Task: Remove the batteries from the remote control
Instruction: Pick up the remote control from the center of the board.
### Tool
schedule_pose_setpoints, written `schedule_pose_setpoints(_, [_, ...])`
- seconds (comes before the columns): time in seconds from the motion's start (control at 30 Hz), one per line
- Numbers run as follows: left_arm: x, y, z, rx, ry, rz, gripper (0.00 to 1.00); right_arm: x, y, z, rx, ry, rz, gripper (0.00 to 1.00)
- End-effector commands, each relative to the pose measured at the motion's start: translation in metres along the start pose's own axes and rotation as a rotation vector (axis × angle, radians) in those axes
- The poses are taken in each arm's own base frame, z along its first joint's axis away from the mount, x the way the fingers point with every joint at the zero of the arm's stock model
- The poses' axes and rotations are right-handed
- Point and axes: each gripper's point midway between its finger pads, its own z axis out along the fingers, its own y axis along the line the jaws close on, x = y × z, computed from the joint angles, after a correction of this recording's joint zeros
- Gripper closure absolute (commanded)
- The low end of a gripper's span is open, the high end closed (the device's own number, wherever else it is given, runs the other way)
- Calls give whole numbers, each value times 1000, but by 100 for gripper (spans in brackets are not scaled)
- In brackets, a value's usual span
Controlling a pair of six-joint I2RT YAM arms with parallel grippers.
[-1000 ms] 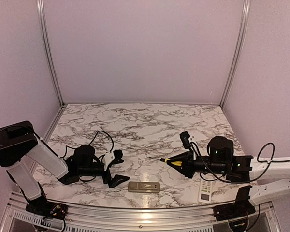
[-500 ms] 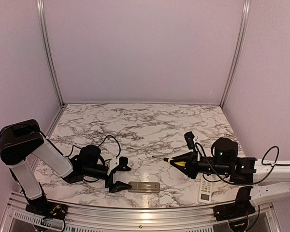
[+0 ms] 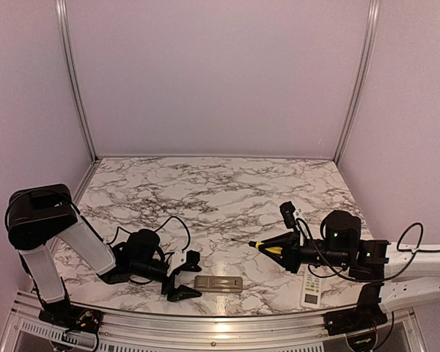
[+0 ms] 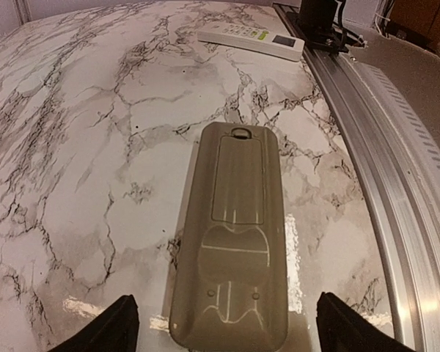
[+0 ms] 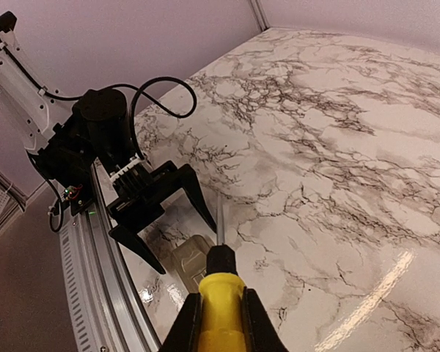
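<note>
The top view looks down from high behind the near edge over the white, grey-veined marble worktop (image 3: 227, 191). The left wrist view sits low and close, facing along the flat beige plastic remote control (image 4: 235, 235). The right wrist view looks past its yellow-handled screwdriver (image 5: 220, 308) toward the left claw (image 5: 185, 251); probably the same remote shows there.

A slim beige plastic remote (image 3: 218, 283) lies on the marble-patterned table (image 3: 205, 191) (near its front edge), with a white plastic remote (image 3: 311, 290) to its right.
</note>
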Motion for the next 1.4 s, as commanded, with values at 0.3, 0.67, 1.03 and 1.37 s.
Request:
schedule_pose_setpoints(0.3, [4, 1, 10, -51, 8, 40, 28, -1, 0, 2, 6, 5, 4, 100])
schedule_pose_setpoints(0.67, [1, 0, 8, -113, -12, 8, 49, -1, 0, 5, 4, 10, 2, 100])
schedule_pose_setpoints(1.03, [-5, -6, 17, -123, -46, -31, 48, -1, 0, 4, 10, 9, 3, 100])
schedule_pose_setpoints(1.37, [-12, -3, 12, -150, -61, -8, 31, 0, -2, 4, 16, 8, 2, 100])
